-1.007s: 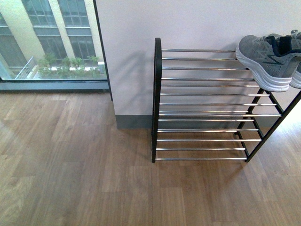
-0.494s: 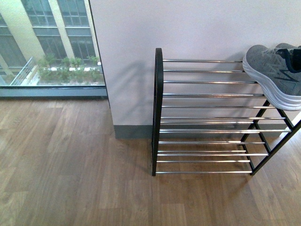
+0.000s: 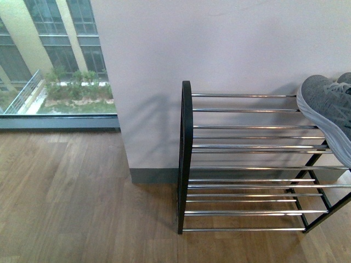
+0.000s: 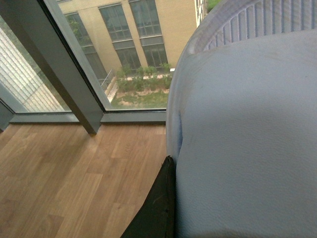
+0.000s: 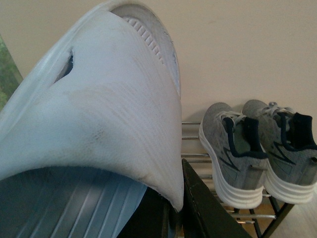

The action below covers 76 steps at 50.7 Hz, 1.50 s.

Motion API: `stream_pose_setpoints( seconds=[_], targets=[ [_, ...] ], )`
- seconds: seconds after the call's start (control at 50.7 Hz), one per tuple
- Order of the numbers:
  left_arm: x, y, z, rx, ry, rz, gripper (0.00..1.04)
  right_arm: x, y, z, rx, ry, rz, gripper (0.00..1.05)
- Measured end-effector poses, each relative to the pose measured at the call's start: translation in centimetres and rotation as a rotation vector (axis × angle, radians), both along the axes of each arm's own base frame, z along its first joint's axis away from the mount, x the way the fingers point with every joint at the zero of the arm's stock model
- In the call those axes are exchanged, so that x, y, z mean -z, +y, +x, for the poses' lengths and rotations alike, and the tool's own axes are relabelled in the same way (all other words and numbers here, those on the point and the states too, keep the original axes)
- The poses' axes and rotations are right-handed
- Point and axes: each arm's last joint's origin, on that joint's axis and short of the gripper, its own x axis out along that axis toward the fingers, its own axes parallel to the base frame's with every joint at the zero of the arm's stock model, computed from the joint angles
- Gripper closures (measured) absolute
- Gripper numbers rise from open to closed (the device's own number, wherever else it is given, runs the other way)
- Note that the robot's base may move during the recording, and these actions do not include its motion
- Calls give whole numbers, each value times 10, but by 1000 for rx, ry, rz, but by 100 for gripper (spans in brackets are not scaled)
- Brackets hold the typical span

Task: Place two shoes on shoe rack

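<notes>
- My right arm carries a pale blue-white moulded slipper with a ribbed sole (image 5: 99, 114). It fills the left half of the right wrist view, and a dark finger (image 5: 198, 208) presses its edge, so I judge that gripper clamped on it.
- My left arm has a second pale blue ribbed slipper (image 4: 247, 129) against its camera. One dark finger (image 4: 158, 208) shows beside it, but I cannot tell how the jaws stand.
- The black-framed rack with chrome-bar shelves (image 3: 185, 159) stands against the white wall. A pair of grey knit trainers with white soles (image 5: 257, 153) sits on the right end of its top shelf.
- Risks: a slipper could tip between the chrome bars if set down unevenly, or nudge the trainers off if I come in too far right.
- Room: the top shelf's left part is bare, as are the lower tiers. The upright black end frame bounds the left side, and the wall lies close behind.
</notes>
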Motion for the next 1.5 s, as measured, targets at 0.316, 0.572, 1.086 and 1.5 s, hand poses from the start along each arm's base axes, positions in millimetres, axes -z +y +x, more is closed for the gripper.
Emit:
stream_pose_setpoints(
  seconds=[0.316, 0.572, 1.086, 1.5],
  targets=[
    [0, 0, 0, 0, 2, 0, 103, 0, 0, 0, -81, 3, -30, 103],
    [0, 0, 0, 1, 2, 0, 103, -11, 9, 25, -178, 16, -87, 103],
    [0, 0, 0, 1, 2, 0, 103, 9, 25, 138, -187, 185, -121, 103],
    [0, 0, 0, 1, 2, 0, 103, 57, 25, 225, -59, 288, -194, 103]
  ],
)
